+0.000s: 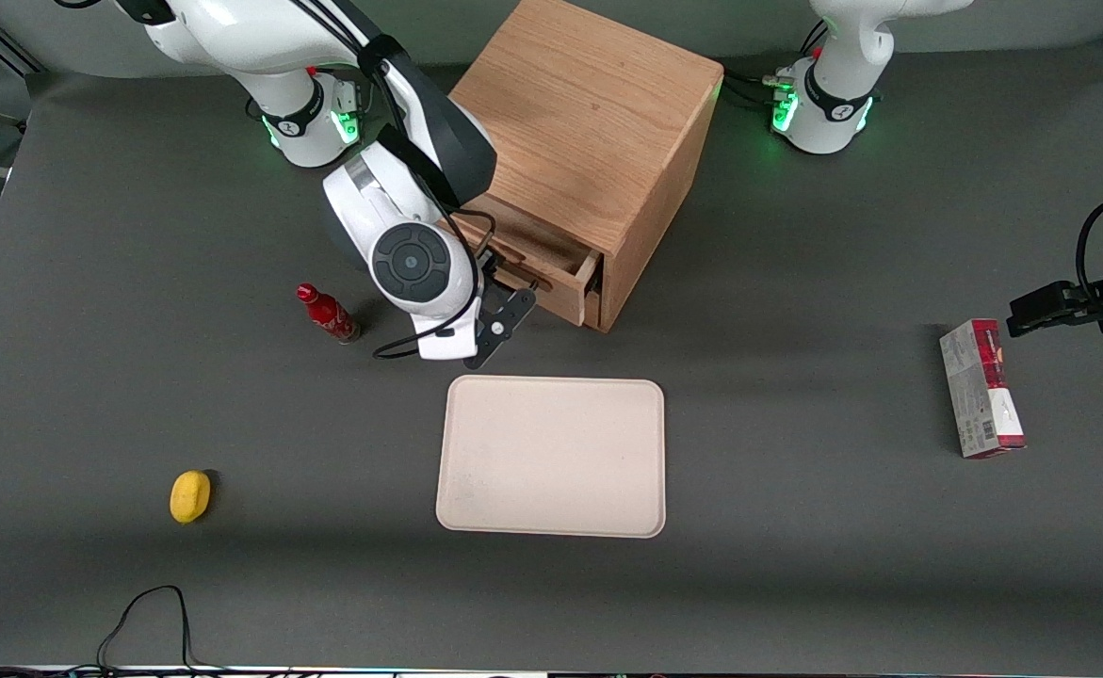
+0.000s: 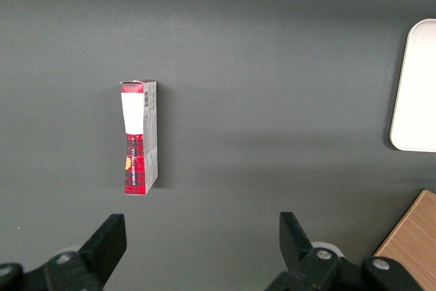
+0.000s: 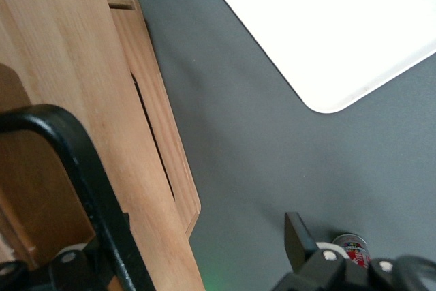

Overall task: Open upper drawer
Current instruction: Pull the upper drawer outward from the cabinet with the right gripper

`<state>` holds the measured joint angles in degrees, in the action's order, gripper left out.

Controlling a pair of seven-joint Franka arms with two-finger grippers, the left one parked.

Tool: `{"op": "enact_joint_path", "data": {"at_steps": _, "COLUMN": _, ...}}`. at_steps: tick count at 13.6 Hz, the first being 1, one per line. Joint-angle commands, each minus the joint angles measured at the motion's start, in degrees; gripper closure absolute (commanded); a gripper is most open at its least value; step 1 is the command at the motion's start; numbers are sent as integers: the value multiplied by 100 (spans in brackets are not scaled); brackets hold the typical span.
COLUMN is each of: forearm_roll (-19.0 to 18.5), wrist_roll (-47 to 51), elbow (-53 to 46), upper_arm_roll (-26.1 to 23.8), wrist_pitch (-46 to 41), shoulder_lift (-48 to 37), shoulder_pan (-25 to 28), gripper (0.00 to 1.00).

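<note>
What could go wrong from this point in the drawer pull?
The upper drawer is already partly out, with the tool at its black handle. If the pull goes off-axis, the drawer could bind or drag the cabinet. The arm's path toward the front camera runs near the red bottle and tray; either could get bumped.

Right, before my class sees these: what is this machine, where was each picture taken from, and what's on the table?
It is a white robot arm at a dark grey table. One picture looks down from the front; two come from wrist cameras. The arm's gripper is at the oak cabinet's light-wood upper drawer, which stands partly out; its jaws are open beside the black wire handle, holding nothing. Nearer the camera lies a beige tray. Toward the working arm's end: a small red bottle and a yellow lump. Toward the parked arm's end: a red-and-white carton.
</note>
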<state>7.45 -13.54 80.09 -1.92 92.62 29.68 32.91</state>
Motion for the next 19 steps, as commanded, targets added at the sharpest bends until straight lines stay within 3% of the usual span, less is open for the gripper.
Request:
{"op": "enact_joint_path", "data": {"at_steps": 1, "forearm_roll": -104, "wrist_roll": -122, "elbow": -160, "upper_arm_roll": 7, "wrist_pitch": 19, "shoulder_lift": 90, "shoulder_pan": -162, "gripper": 0}}
{"op": "enact_joint_path", "data": {"at_steps": 19, "forearm_roll": -95, "wrist_roll": -131, "elbow": -1153, "upper_arm_roll": 86, "wrist_pitch": 265, "shoulder_lift": 661, "shoulder_pan": -865, "gripper": 0}}
